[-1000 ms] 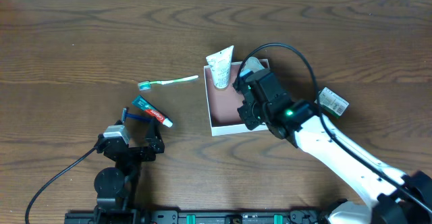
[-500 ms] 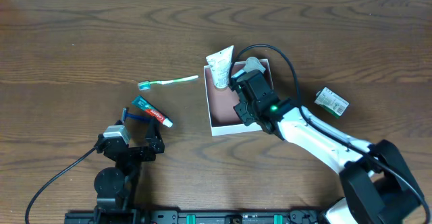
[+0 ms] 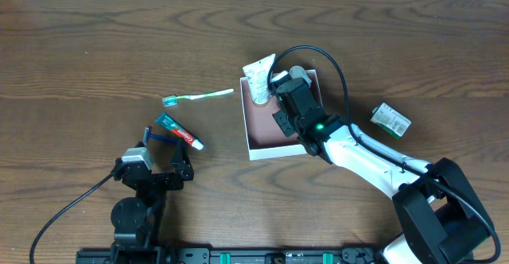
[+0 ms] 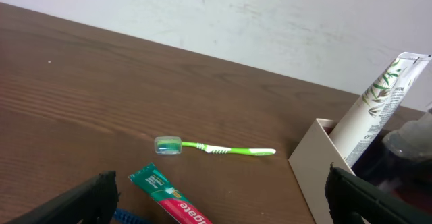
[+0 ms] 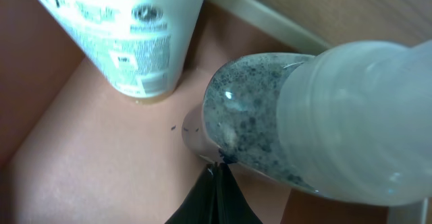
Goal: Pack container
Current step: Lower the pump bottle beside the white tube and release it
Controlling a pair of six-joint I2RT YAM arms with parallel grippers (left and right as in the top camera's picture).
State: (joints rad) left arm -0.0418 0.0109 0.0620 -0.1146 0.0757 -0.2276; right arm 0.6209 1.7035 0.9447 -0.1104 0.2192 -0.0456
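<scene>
Close to the near edge of the table (image 3: pixel 87 41), on its left part, the left gripper (image 3: pixel 161 162) stands with its fingers spread wide and nothing between them. Just beyond it lies a toothpaste tube (image 3: pixel 177 131), green and red, with a thin blue thing (image 3: pixel 153 135) touching its near side; what the blue thing is, I cannot tell. A little farther lies a green toothbrush (image 3: pixel 199 96), alone on the wood.

The container (image 3: pixel 248 133) sits about in the middle of the table, to the right of the toothbrush, with its reddish-brown inside showing. The right arm reaches into it from the near right. The right gripper (image 5: pixel 217 183) has its fingertips pressed together, pinching nothing, and their point is right at the side of a clear bottle (image 5: pixel 283 116) with speckled gel, near the box's far right corner. A white tube (image 3: pixel 258 79) leans in the far left corner, its top over the rim. Right of the box, apart from it, lies a small green and white packet (image 3: pixel 390 119).
</scene>
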